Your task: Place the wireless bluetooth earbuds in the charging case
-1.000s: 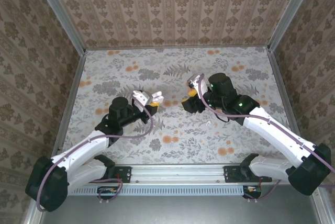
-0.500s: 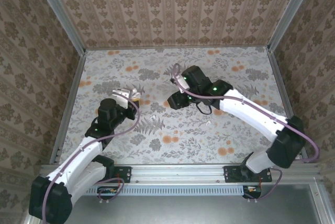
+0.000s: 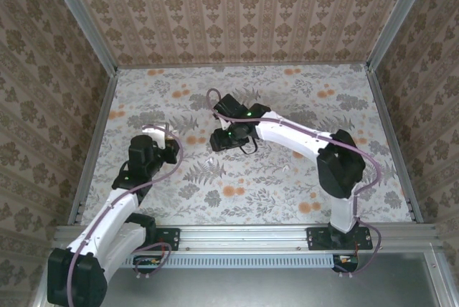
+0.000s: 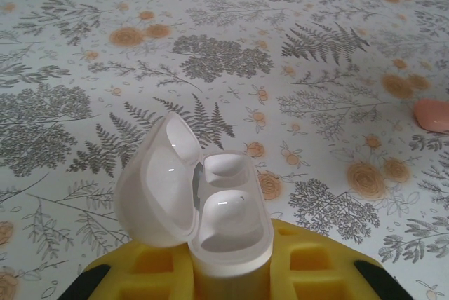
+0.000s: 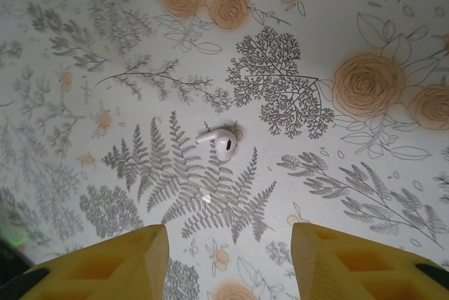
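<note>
Flowery bench [image 3: 287, 178] with patterned wallpaper walls [image 3: 237, 13] boxing it in, that's our setup. Closest to us in the left wrist view, the left fingers [image 4: 316, 268] are clamped on the case [image 4: 231, 223] from both sides, holding it upright. Its lid [image 4: 158, 184] is flipped open to the left and we can see two glossy white hollows inside. Whether a bud sits in either one, we honestly can't tell. Further out, at the right edge of that view, a pink lump [image 4: 431, 114] lies on the bench, well apart from the case.

In the right wrist view, the right fingers [image 5: 119, 265] are spread wide with nothing between them, hovering over the bench. Just beyond them one earbud [image 5: 223, 143] lies on its side on a fern print, roughly in line with the gap and touching neither finger.

From the top, the left arm [image 3: 118, 199] sits left of the middle, and the right arm [image 3: 301, 135] reaches across toward it.
</note>
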`<act>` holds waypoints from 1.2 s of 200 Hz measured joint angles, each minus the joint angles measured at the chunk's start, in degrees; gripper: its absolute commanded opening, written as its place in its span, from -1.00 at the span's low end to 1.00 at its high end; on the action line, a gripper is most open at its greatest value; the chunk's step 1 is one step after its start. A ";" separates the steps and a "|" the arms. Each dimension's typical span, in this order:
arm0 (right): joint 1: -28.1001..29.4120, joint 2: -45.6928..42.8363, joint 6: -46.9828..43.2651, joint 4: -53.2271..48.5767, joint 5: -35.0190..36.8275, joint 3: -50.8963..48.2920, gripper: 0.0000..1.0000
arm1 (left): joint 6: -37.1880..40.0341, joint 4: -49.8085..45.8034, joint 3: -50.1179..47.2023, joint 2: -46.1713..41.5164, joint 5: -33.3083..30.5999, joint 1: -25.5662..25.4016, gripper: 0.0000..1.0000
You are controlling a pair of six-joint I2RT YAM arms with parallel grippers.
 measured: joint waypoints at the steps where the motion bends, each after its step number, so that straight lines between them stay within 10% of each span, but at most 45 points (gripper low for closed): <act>1: 0.00 0.13 0.20 0.00 0.00 0.04 -0.02 | 0.00 -0.02 0.00 -0.04 -0.04 0.04 -0.85; 240: 2.40 14.27 21.33 8.07 -7.52 1.16 -0.22 | -1.27 -0.26 -1.07 -5.03 -0.92 2.91 -0.85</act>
